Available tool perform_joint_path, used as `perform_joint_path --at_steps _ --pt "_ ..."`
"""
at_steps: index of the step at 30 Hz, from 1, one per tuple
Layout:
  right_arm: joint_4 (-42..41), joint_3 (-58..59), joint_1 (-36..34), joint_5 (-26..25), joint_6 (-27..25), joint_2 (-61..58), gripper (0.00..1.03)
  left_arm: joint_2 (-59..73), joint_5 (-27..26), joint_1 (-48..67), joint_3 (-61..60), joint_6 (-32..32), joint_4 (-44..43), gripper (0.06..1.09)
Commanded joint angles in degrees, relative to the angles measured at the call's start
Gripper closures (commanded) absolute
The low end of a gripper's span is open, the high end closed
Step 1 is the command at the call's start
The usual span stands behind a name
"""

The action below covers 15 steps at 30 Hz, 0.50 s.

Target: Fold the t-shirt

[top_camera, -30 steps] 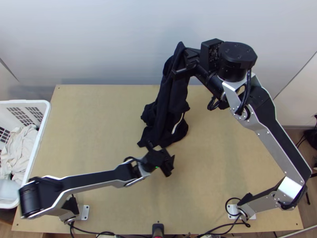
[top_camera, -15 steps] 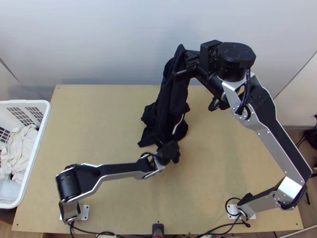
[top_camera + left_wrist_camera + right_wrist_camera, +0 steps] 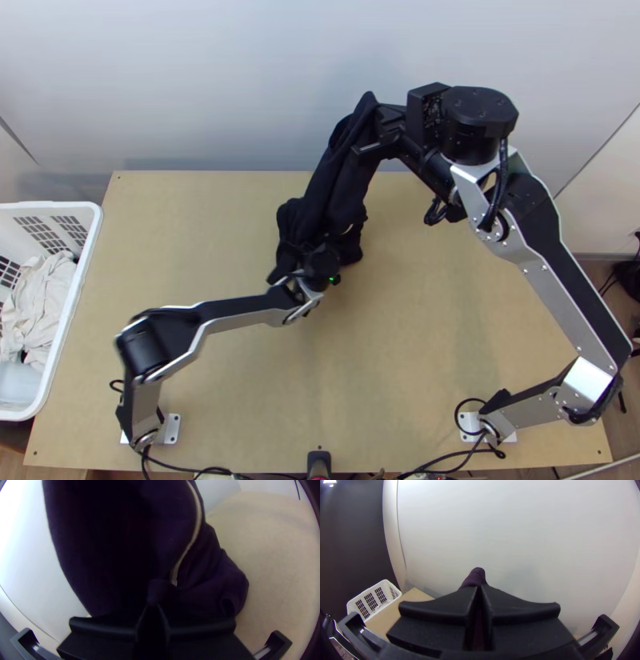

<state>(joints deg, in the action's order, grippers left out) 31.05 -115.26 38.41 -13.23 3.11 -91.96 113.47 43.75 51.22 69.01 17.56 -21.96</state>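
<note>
right end effector pinched closed on the shirt, holding it high to hang — left end effector nipped tight on it lower down, likely for stretching.

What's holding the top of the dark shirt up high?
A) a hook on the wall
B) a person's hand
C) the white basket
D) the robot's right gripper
D: the top end of the dark shirt is pinched between the fingers of the right gripper, and the rest hangs down toward the table.
</note>
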Motion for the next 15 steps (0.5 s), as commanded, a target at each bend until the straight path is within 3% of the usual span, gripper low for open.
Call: perform_joint_path --at_steps 1,9,15 --pt "0.2 1.7 -1.9 0.1 -0.6 1.4 1.0 -14.3 -3.8 -1.5 -5.0 -0.9 6.0 1.05" --pt "0.2 9.9 -5.5 0.1 -0.6 8.5 1.0 -37.6 -8.2 -7.1 -4.5 -1.4 23.1 1.05" --pt "0.3 12.3 -6.7 0.1 -0.6 11.5 1.0 -52.1 -25.3 -13.7 5.2 -11.9 41.6 1.05"
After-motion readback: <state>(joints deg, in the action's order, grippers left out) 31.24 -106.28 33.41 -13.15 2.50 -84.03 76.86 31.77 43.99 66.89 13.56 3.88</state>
